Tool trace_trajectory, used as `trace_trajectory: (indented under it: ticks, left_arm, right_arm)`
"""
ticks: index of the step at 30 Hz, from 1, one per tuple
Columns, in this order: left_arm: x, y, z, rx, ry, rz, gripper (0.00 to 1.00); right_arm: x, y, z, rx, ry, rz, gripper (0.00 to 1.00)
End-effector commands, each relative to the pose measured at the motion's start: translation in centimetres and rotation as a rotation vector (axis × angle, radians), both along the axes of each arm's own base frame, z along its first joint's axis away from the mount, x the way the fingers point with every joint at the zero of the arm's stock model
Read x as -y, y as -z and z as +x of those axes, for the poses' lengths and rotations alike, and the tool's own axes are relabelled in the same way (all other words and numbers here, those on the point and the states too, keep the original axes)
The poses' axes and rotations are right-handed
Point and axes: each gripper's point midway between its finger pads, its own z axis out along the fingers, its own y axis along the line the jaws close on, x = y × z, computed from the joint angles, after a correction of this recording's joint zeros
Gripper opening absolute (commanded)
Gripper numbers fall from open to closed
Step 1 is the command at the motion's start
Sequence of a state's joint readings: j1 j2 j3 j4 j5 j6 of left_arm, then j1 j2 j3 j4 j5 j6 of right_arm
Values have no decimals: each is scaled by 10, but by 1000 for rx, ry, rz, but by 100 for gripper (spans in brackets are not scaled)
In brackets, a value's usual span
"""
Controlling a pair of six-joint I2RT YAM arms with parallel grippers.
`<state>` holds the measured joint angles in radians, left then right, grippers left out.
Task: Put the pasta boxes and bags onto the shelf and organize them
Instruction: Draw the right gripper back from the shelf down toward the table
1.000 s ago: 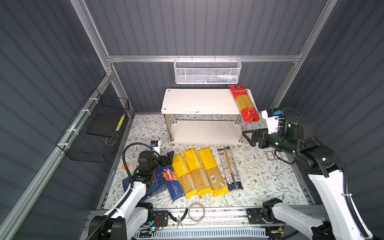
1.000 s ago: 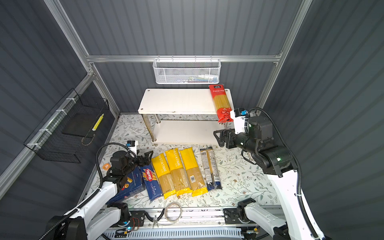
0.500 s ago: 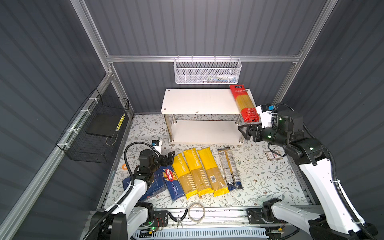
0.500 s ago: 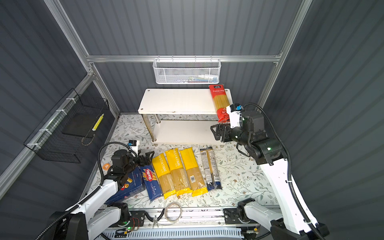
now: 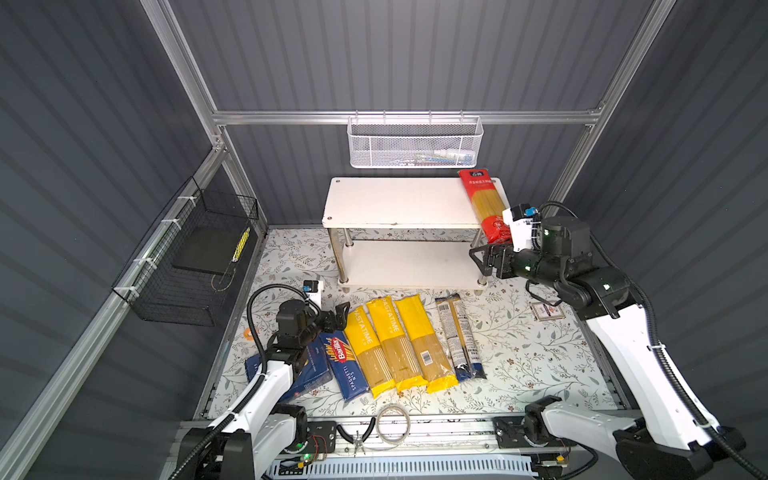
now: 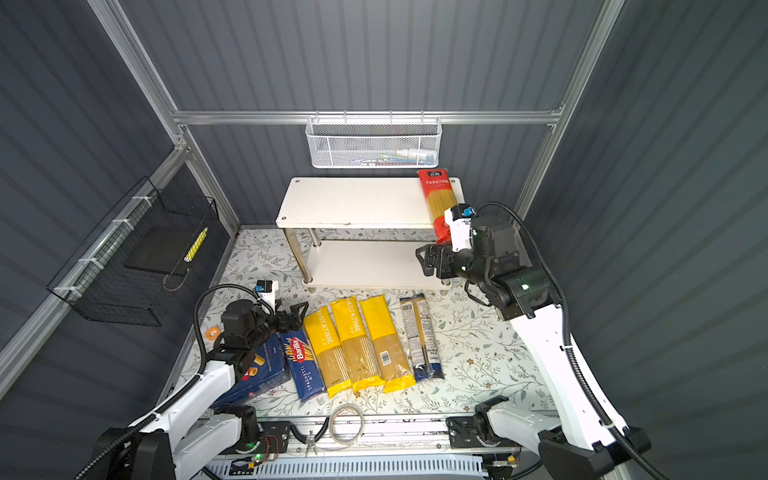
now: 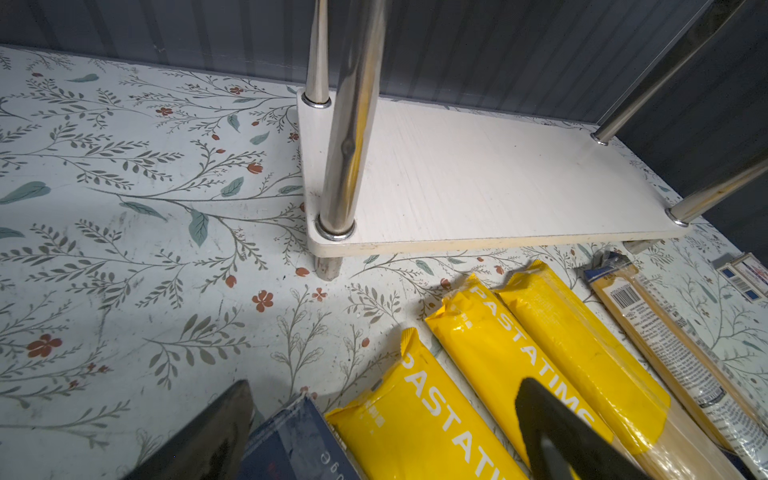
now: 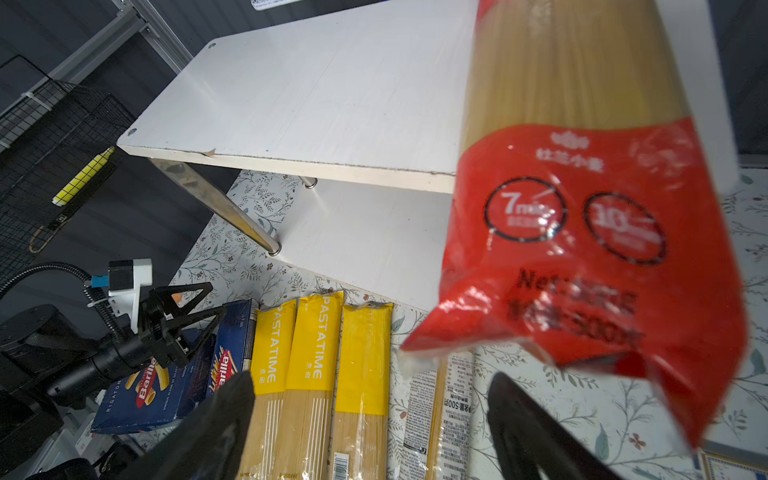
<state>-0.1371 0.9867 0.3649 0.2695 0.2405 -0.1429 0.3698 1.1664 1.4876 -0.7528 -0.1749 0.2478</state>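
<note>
My right end effector (image 5: pixel 478 261) hangs with its jaws apart and nothing between them, close to the right front corner of the shelf (image 5: pixel 395 203). The red bag (image 5: pixel 484 203) lies across the right end of the top board. Its near end sticks out past the front edge, just beside my right wrist. My left end effector (image 5: pixel 340 316) is spread too and empty, low over the far ends of the wide box (image 5: pixel 311 376) and the narrow box (image 5: pixel 345 365). Those two lie flat on the worktop (image 5: pixel 519 353), side by side in a row with three yellow bags (image 5: pixel 392 338) and the clear bag (image 5: pixel 459 338), all in front of the shelf.
</note>
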Motion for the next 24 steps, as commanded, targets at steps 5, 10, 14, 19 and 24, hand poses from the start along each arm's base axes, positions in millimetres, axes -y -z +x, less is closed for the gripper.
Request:
trace_trajectory:
  ticks: [5, 10, 14, 19, 24]
  left_arm:
    - [4, -4, -5, 25, 25, -2, 100]
    - [4, -4, -5, 26, 25, -3, 100]
    - [4, -4, -5, 29, 24, -2, 99]
    - [4, -3, -5, 25, 24, -2, 100]
    - [4, -4, -5, 28, 26, -3, 100]
  right_arm:
    - [-14, -12, 15, 51, -27, -25, 89]
    - [-29, -13, 25, 46, -58, -35, 90]
    - [-38, -16, 30, 52, -75, -41, 91]
    - [-43, -16, 32, 48, -90, -54, 91]
    - [-66, -10, 9, 55, -245, -85, 94]
